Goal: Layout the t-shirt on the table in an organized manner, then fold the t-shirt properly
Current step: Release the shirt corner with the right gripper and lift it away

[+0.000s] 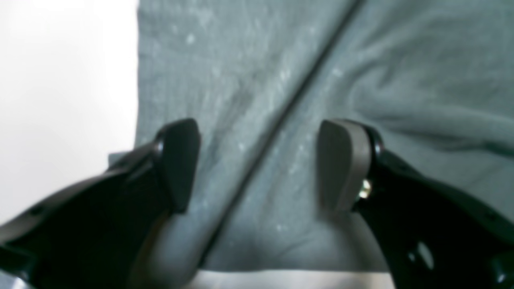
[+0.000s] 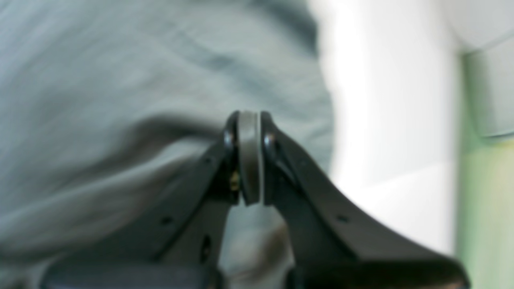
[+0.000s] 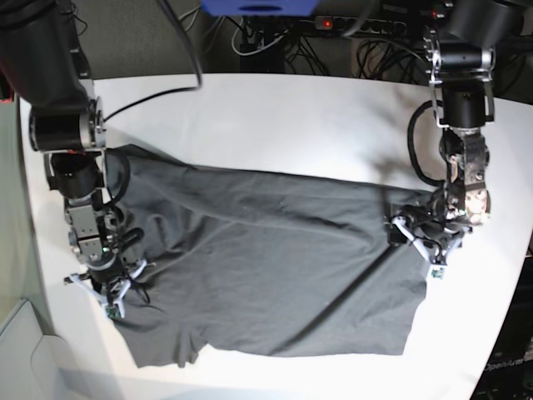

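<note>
- A white desk point(image 3: 275, 125) with rounded corners fills the base view; behind its far edge sit dark cables and a blue box cut off by the top of the picture.
- No readable writing or brand shows anywhere; the t-shirt point(image 3: 266, 267) shows no label from here, and some faint lettering at the lower right corner of the base view is too small to read.
- The dark grey t-shirt lies spread on the desk, long axis running left to right across the base view, with creases through its middle. Which end is the neck cannot be made out.
- Both wrist views are blurred. The left wrist view shows cloth with a straight diagonal fold line and pale specks.
- The left tool point(image 1: 259, 164) stands wide over the cloth at the shirt's right-hand edge in the base view, nothing between its pads.
- The right tool point(image 2: 249, 156) is closed, pads together, at the shirt's left lower edge in the base view. Cloth bunches right behind it; whether any is pinched cannot be told.
</note>
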Tool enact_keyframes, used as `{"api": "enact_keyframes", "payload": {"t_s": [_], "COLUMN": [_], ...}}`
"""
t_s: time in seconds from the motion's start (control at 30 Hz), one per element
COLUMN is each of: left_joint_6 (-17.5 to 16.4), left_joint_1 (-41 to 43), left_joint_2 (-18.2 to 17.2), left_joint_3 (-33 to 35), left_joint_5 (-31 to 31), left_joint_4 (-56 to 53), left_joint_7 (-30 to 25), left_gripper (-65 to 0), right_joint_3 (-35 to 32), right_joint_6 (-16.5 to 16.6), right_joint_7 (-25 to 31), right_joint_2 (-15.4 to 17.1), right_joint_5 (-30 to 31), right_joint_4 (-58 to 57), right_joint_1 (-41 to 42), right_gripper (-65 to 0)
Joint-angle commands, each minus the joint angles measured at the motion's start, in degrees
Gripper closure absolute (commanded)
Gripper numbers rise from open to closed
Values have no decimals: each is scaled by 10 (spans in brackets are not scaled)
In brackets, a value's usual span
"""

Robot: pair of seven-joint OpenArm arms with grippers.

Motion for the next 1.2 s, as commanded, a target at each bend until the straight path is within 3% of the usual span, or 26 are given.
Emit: {"api": "enact_keyframes", "payload": {"t_s": [0.0, 0.1, 0.33, 0.63, 0.73, 1.03, 1.17], "left_joint_6": [-1, -1, -1, -1, -1, -1, -1], "left_joint_1": [-15, -11, -16, -32, -29, -9, 5], "left_joint_2": [-8, -8, -2, -2, -5, -11, -15], "left_joint_3": [-3, -3, -4, -3, -3, -3, -4], "left_joint_5": [-6, -8, -7, -6, -6, -7, -10], "left_joint_4": [11, 16, 26, -19, -15, -2, 4], "left_joint_7": [-13, -13, -14, -21, -22, -18, -20], "left_gripper": [-457, -457, -457, -457, -457, -457, -457], "right_joint_3": [3, 15, 155, 333, 355, 394, 415], "right_joint_6": [-7, 16, 139, 354, 354, 354, 354], "right_joint_7": [10, -44, -221, -471, -530, -535, -516], "right_joint_2": [9, 21, 16, -51, -73, -138, -159], "right_joint_5": [4, 7, 7, 6, 7, 7, 7], "right_joint_4": [20, 86, 422, 812, 869, 911, 921], "right_joint_1": [29, 13, -139, -341, -400, -499, -509], "right_gripper": [0, 0, 0, 0, -41, -394, -418]}}
